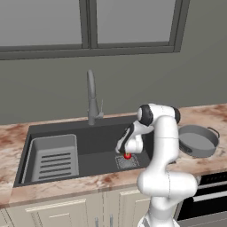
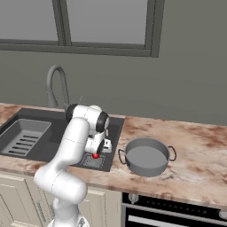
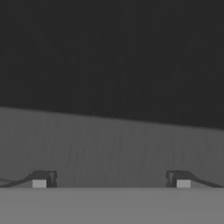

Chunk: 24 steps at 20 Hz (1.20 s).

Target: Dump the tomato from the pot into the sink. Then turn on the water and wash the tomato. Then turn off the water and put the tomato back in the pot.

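1. The sink [image 1: 88, 137], a dark basin set in the marbled tabletop [image 2: 199, 150], holds the tomato [image 1: 127, 155], which lies on the drain grate [image 1: 128, 162].
2. A ribbed grey rack [image 1: 54, 157] occupies the sink's left part.
3. The pot [image 2: 146, 157] stands upright on the tabletop right of the sink, nothing in it.
4. The tool [image 3: 111, 178] hangs low inside the sink just above the tomato, fingers spread wide, gripping nothing.
5. The faucet [image 1: 91, 99] rises behind the basin.

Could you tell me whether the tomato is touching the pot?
Apart: the right base view shows the tomato on the sink's drain grate, the pot on the counter.
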Tool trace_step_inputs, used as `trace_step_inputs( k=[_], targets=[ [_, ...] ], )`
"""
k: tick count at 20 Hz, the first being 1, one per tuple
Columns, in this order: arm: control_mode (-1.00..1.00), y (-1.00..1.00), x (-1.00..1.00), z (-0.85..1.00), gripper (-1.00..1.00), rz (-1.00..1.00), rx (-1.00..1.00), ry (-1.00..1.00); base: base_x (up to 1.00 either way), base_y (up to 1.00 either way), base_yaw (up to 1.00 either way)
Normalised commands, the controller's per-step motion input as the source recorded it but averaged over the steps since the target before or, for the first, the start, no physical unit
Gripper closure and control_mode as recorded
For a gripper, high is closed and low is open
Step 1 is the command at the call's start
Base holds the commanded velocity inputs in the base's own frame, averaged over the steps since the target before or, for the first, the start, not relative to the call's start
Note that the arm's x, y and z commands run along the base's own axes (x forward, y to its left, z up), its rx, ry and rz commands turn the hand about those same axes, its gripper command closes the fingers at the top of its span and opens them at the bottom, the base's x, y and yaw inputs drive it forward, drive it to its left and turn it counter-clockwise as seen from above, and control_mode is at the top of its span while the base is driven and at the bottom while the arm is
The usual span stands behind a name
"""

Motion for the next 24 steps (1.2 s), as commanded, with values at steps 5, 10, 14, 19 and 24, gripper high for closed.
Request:
trace_step_inputs(
  k=[5,10,14,19,24],
  targets=[
    [-1.00,0.00,-0.21,-0.08,-1.00,0.00,0.00,0.06,0.00,0.00,0.00],
    [-1.00,0.05,-0.36,0.00,-1.00,0.00,0.00,0.02,0.00,0.00,0.00],
    [-1.00,0.11,-0.11,0.00,-1.00,0.00,0.00,0.01,0.00,0.00,0.00],
    [-1.00,0.07,0.00,-0.01,-1.00,0.00,0.00,0.00,0.00,0.00,0.00],
    [-1.00,0.05,-0.16,-0.02,-1.00,0.00,0.00,0.02,0.00,0.00,0.00]
  ],
)
